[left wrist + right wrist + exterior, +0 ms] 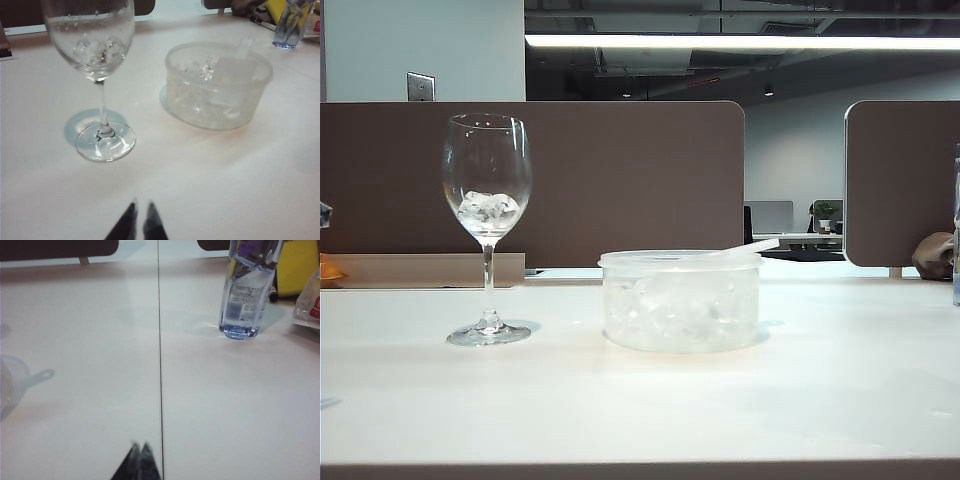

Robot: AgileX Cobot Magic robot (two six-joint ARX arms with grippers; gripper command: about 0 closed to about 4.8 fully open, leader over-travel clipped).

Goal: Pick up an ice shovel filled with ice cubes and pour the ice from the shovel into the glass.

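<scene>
The glass (487, 200) stands upright on the left of the white table and holds a few ice cubes (488, 207). To its right sits a round translucent tub (681, 300) full of ice cubes (670, 305). The ice shovel (235, 65) lies in the tub, its handle (750, 247) sticking out over the right rim. Neither gripper shows in the exterior view. My left gripper (141, 205) is shut and empty, hanging over bare table short of the glass foot (105, 141). My right gripper (140, 445) is shut and empty, off to the side of the tub (7, 385) and handle (42, 375).
A clear water bottle (247, 290) stands at the far right of the table, with a yellow item (297, 265) and a plastic bag (310, 305) beside it. A seam (160, 365) runs across the tabletop. Brown partitions (620, 180) close off the back edge.
</scene>
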